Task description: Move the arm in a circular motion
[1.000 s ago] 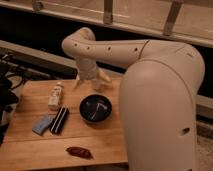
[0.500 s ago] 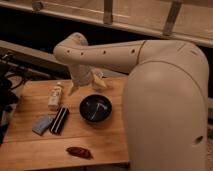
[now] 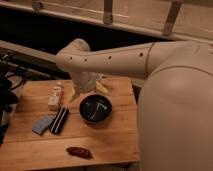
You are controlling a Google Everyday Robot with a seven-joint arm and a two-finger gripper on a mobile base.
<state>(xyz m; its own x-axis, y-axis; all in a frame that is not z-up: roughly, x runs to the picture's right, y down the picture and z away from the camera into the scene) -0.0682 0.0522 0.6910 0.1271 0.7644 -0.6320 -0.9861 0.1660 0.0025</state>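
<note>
Smooth wooden table [image 3: 115,142], dark room behind, fat cream arm [image 3: 115,59] bent over it, gripper [image 3: 90,91] above round black bowl [image 3: 95,108], fingers spread apart.

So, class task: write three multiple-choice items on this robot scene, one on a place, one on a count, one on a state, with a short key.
1. Where is the gripper?
A. Over the far side of the wooden table, just behind the black bowl
B. Off the table's near edge
C. Inside the bowl

2. How many loose things lie on the table?
A. Two
B. Five
C. Eight

3. How does the bowl stand?
A. Upside down
B. On its side
C. Upright, mouth up

Key: 1 A, the gripper hangs from the arm beyond the bowl's rim. 2 B, white bottle, blue packet, black bar, bowl, dark red packet. 3 C, its inside shows.
</note>
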